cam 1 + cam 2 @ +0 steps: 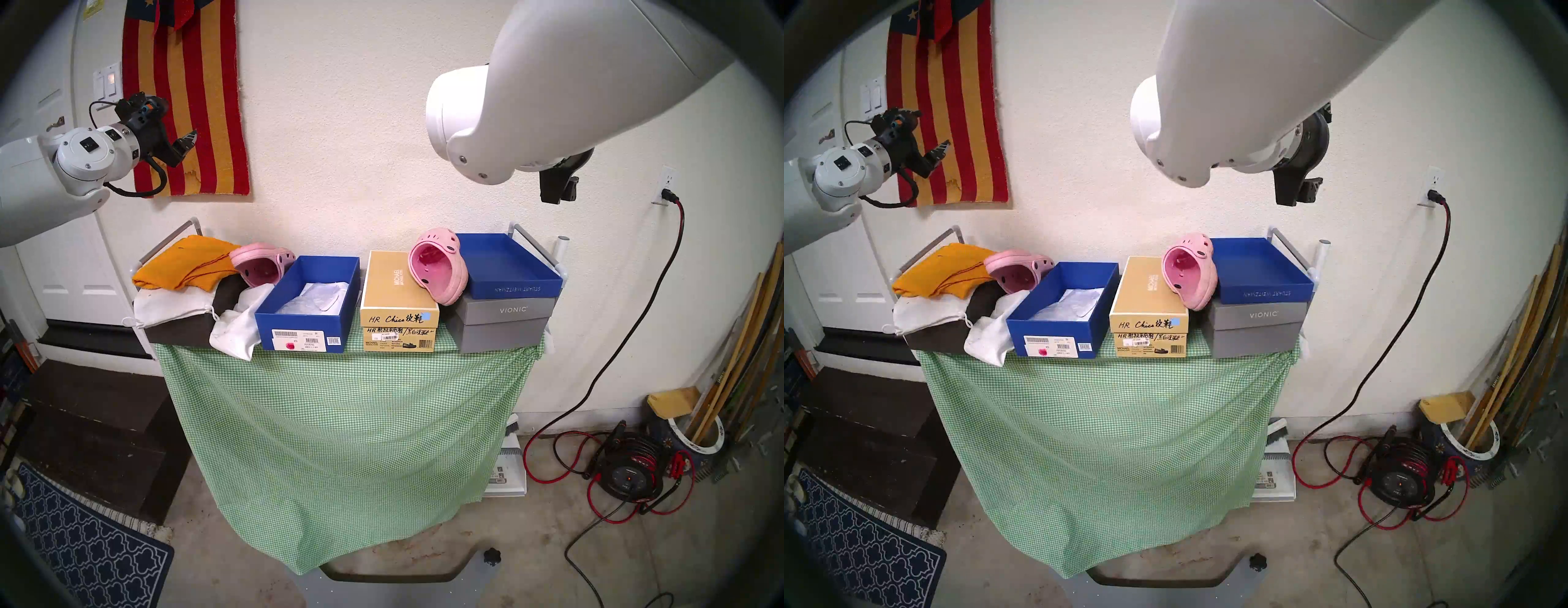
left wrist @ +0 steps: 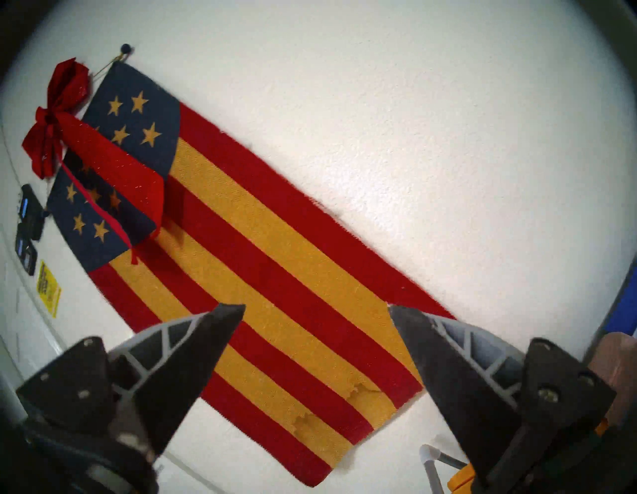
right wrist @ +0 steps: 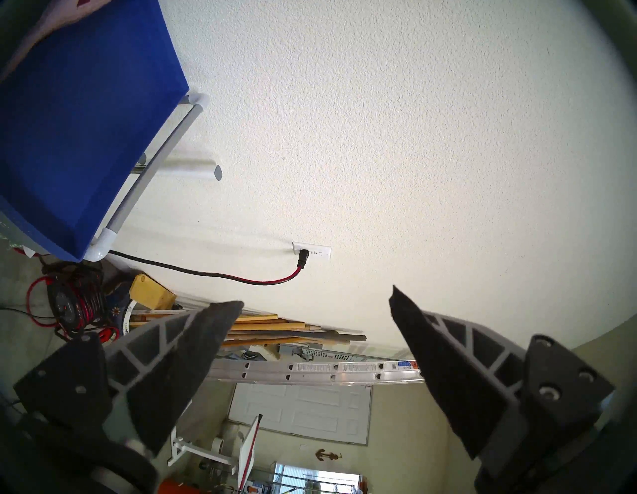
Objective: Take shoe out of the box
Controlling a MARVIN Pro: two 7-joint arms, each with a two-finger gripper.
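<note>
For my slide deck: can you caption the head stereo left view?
Both hands raised and open: left hand, right hand; blue box holds only paper, two pink clogs outside.

The box (image 1: 305,312) is royal blue with white barcode labels and a pink sticker. Both clogs (image 1: 439,271) are pink. A green-and-white checked cloth (image 1: 339,424) drapes the bench. The wall flag (image 2: 275,276) shows red and gold stripes, with gold stars on navy.

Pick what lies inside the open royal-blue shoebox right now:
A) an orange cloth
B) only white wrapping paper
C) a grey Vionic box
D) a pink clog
B: the royal-blue shoebox holds only crumpled white wrapping paper; one pink clog sits behind its left corner, the other pink clog leans on the tan Michael Kors box.
</note>
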